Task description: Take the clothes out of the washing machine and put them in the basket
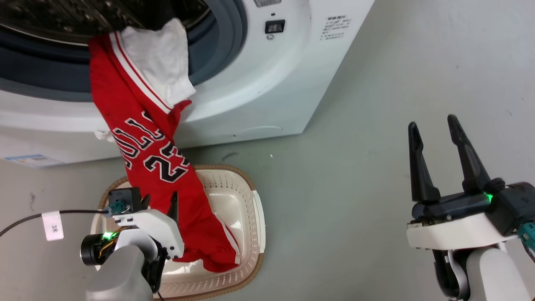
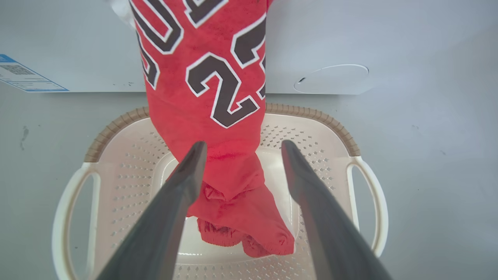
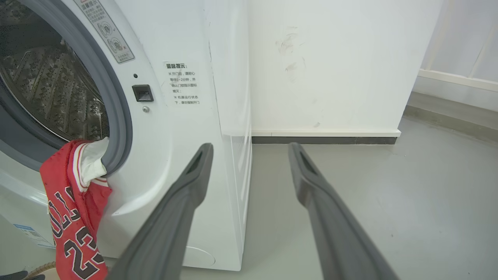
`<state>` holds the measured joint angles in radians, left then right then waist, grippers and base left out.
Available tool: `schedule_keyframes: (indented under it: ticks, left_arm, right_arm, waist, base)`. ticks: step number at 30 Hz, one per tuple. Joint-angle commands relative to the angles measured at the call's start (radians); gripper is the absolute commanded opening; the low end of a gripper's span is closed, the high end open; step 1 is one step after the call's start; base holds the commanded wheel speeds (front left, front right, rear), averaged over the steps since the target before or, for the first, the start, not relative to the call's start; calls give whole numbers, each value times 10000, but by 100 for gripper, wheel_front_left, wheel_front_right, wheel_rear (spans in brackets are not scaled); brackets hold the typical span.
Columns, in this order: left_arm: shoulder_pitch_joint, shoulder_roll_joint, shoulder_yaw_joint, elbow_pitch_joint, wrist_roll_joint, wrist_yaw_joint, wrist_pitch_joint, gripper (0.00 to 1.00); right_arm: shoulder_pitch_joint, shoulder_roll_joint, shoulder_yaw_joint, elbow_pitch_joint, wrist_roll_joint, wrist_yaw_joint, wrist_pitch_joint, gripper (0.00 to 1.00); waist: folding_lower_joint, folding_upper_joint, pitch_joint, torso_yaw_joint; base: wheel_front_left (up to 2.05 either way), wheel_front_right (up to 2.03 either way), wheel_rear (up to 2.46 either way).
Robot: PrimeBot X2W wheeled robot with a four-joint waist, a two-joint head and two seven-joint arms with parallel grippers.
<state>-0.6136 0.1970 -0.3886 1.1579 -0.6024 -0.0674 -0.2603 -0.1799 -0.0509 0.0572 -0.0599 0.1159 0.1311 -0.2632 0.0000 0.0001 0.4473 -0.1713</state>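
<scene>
Grey floor (image 1: 355, 188) lay under everything. Low in the frame, the left gripper (image 2: 243, 143) stood wide over the basket (image 2: 116, 128), where one end of the jersey (image 2: 218, 116) lay. The right gripper (image 1: 432, 121) was wide and empty. Higher up, the jersey hung from the washing machine (image 1: 267, 83), maybe caught under a white cloth (image 1: 159, 58).

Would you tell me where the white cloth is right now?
The white cloth lies upper left in the head view, draped over the porthole rim of the washing machine, on top of the red jersey hanging into the basket.
</scene>
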Motion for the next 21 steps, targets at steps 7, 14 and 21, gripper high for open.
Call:
schedule_keyframes:
  ticks: [7, 14, 21]
  left_arm:
    - [1953, 116, 1077, -2965, 1320, 877, -56, 100]
    - [3187, -104, 2180, -5320, 2921, 1236, -50, 100]
    - [3305, -396, 2823, -6168, 3904, 1038, -51, 100]
  right_arm:
    - [709, 12, 51, 150, -184, -7, -23, 100]
    - [1080, 14, 33, 217, -246, -7, -23, 100]
    - [1132, 14, 100, 206, -184, -7, -23, 100]
  waist:
    - [0, -1, -1381, 308]
    - [0, -1, -1934, 421]
    - [0, -1, -2052, 420]
  base:
    - [0, 0, 0]
    - [0, 0, 0]
    - [0, 0, 0]
